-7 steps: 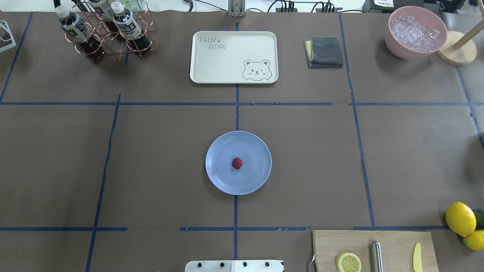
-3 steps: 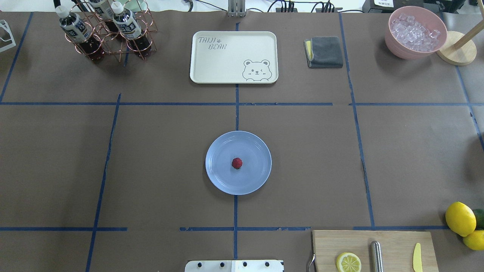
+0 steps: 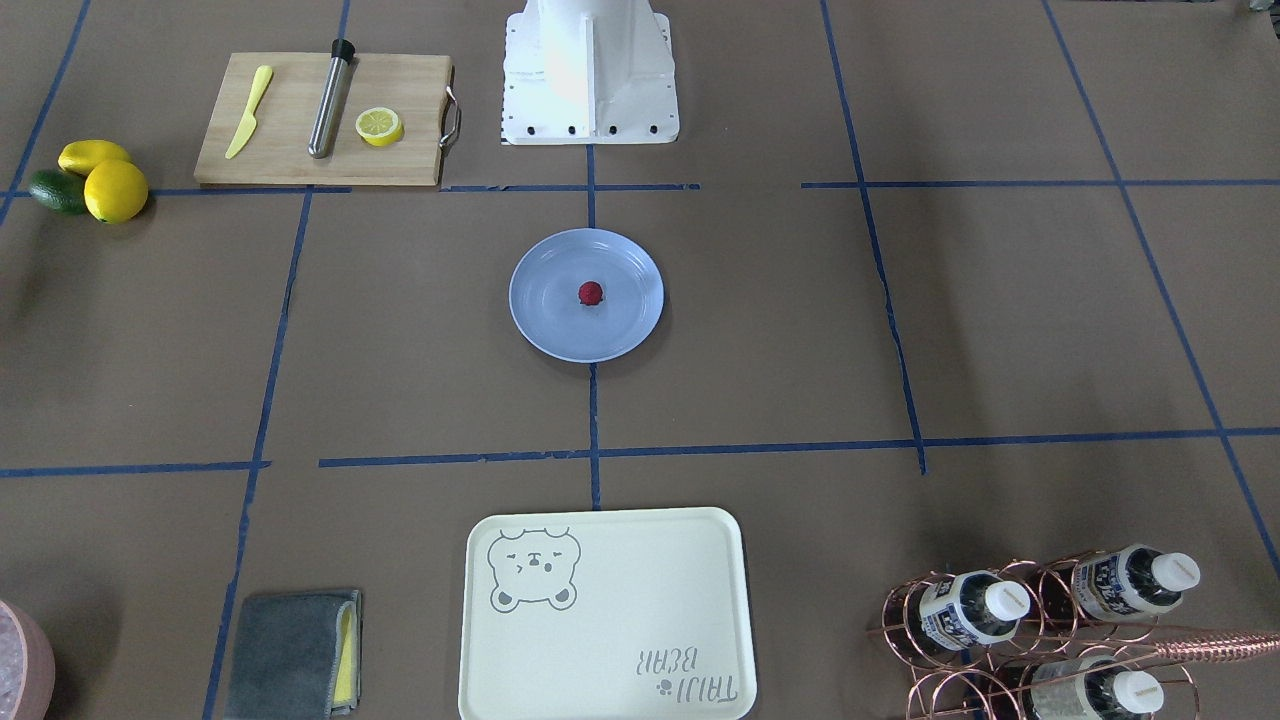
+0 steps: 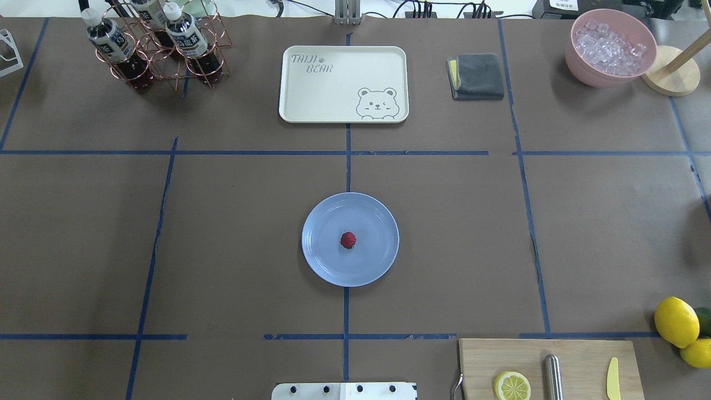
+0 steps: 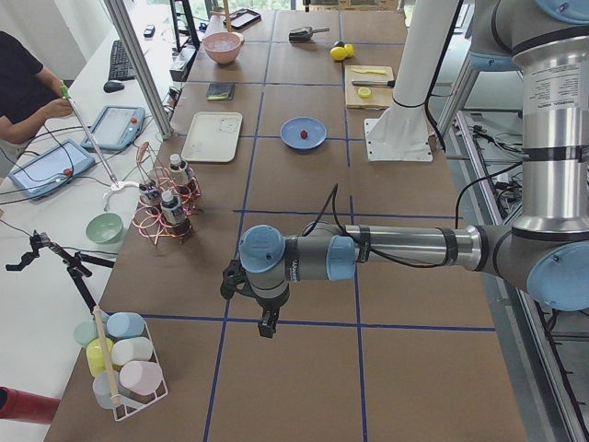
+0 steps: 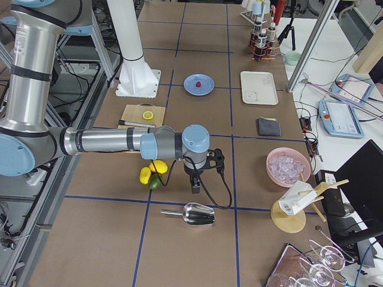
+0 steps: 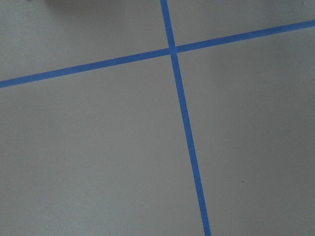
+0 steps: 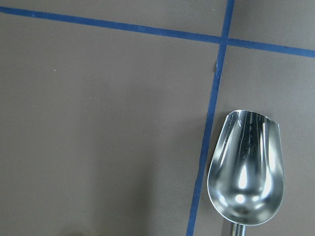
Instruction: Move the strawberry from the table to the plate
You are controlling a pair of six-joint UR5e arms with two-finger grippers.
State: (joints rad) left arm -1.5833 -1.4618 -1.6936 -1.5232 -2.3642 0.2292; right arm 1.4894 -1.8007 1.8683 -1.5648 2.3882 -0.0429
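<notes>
The small dark-red strawberry [image 4: 348, 240] [image 3: 591, 292] lies at the middle of the round light-blue plate [image 4: 325, 261] [image 3: 555, 330], which rests on the brown table [image 4: 222, 233] at the centre tape line. Neither gripper is near it. My left gripper [image 5: 267, 324] hangs over bare table far out on the robot's left, seen only in the exterior left view. My right gripper [image 6: 195, 186] hangs far out on the right, next to the lemons, seen best in the exterior right view. Whether either is open or shut I cannot tell.
A cream bear tray [image 4: 343, 83] and a grey cloth [image 4: 476, 76] lie beyond the plate. A bottle rack [image 4: 158, 47] stands far left, a pink ice bowl [image 4: 610, 47] far right. A cutting board [image 4: 550, 369], lemons [image 4: 676, 321] and a metal scoop [image 8: 246, 169] lie on the right.
</notes>
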